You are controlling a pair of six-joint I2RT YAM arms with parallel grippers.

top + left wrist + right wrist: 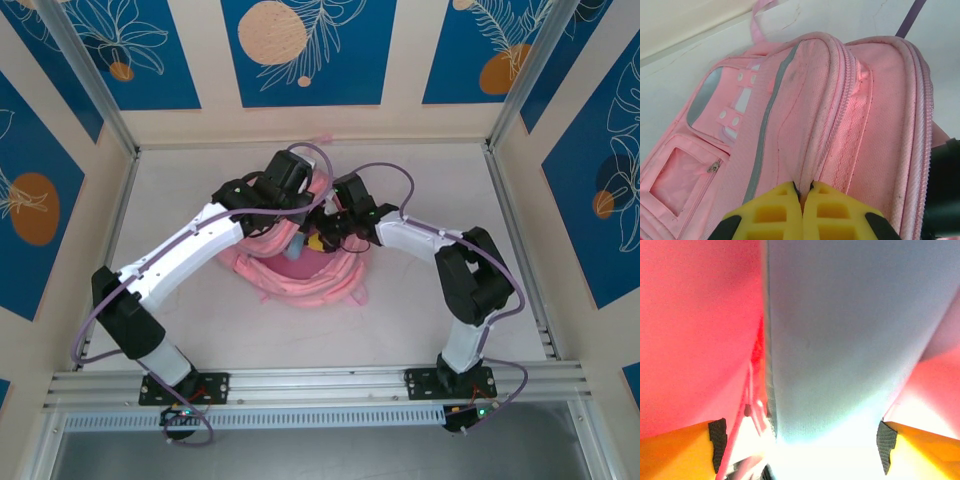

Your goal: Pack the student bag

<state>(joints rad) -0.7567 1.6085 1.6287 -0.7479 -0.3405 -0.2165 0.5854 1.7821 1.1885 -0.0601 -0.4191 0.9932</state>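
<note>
Inside the bag (300, 285) my right pincer (800, 440) gapes wide by the blue case (840, 340); left pincer (802, 192), pinching the bag's rim, could slip.

Overhead, I get bright, even light from above. The large soft pink fabric backpack (300, 282) is sharp, and the arms throw only faint, soft shadows on the white table (430, 310) beside it. On my left wrist feed the backpack's weave is crisp and well exposed, while the left gripper (803, 189) below it looks slightly soft. My right wrist feed is blurred. The backpack's pink glows oversaturated red, a pale blue cloth surface (840, 340) against it is unfocused, and white glare washes out the gap inside the right gripper (801, 442).
</note>
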